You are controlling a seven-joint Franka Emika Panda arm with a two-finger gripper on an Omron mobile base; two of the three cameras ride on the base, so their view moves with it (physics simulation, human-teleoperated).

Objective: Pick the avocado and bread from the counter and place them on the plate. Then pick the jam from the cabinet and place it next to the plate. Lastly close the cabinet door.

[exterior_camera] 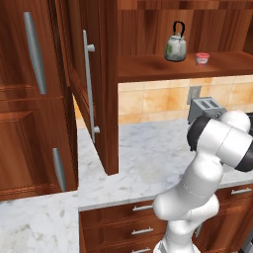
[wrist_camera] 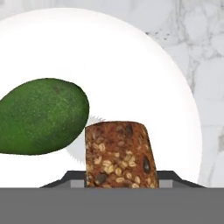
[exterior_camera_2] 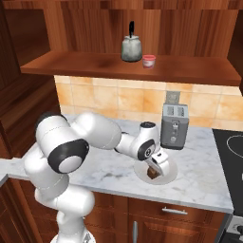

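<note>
The avocado (wrist_camera: 40, 116) is lying on the white plate (wrist_camera: 131, 57); the seeded bread (wrist_camera: 119, 155) is being set beside it, with the gripper (exterior_camera_2: 156, 167) jaws clamped on it. The jam (exterior_camera: 202, 59) is sitting on the cabinet shelf (exterior_camera: 148, 66) beside the kettle (exterior_camera: 176, 45), and the cabinet door (exterior_camera: 94, 84) is standing open; both steps are being left outstanding.

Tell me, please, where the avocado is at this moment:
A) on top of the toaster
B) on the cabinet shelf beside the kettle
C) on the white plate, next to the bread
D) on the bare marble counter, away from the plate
C: the hand view shows the avocado lying on the white plate, right beside the bread that stands between the gripper fingertips.
</note>
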